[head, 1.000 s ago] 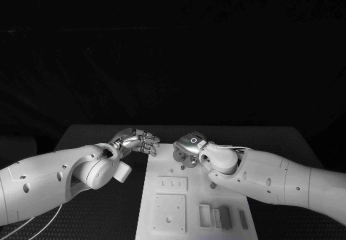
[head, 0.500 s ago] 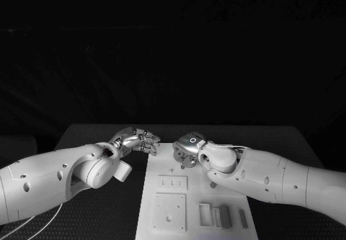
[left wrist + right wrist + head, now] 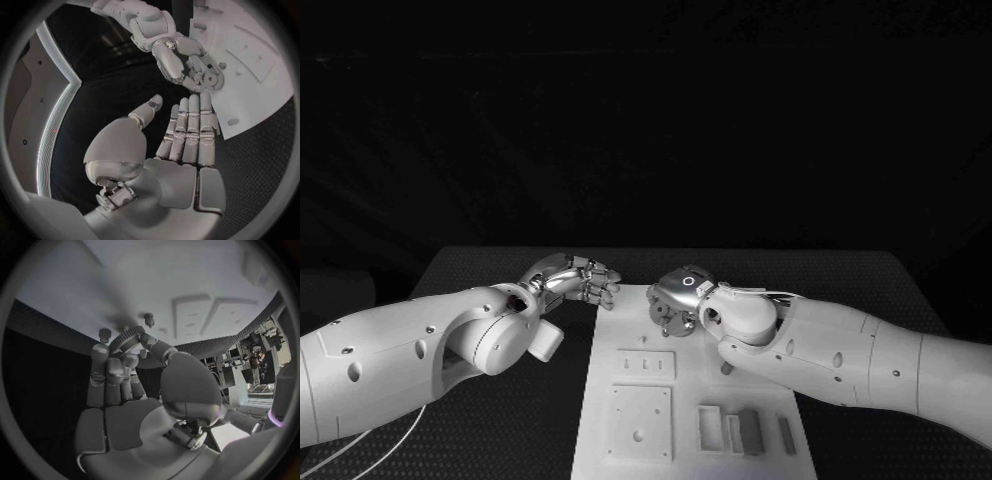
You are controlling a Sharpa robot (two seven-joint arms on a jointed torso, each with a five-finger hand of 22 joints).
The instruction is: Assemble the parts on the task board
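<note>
Now our right hand [image 3: 678, 297] pinches a small gear [image 3: 127, 337] over the far end of the white board [image 3: 678, 420] on the worktop [image 3: 848, 275]. Our left hand [image 3: 574, 280] hovers at the board's far left edge, fingers straight and together, holding nothing.

Dim scene, lit from above and in front, with the far background lost in black.

In the head view the white board [image 3: 682, 400] and both arms were the brightest surfaces, while the table [image 3: 877, 275] stayed dark grey and everything beyond it was black. Soft highlights glinted on the left hand [image 3: 574, 280] and the right hand [image 3: 678, 298], and the right arm cast a soft shadow on the board. Both wrist views were circular, with dark rims and strongly bent edges. In the right wrist view the board [image 3: 175, 285] was washed out and hazy; a bright strip [image 3: 53, 135] glared in the left wrist view.
</note>
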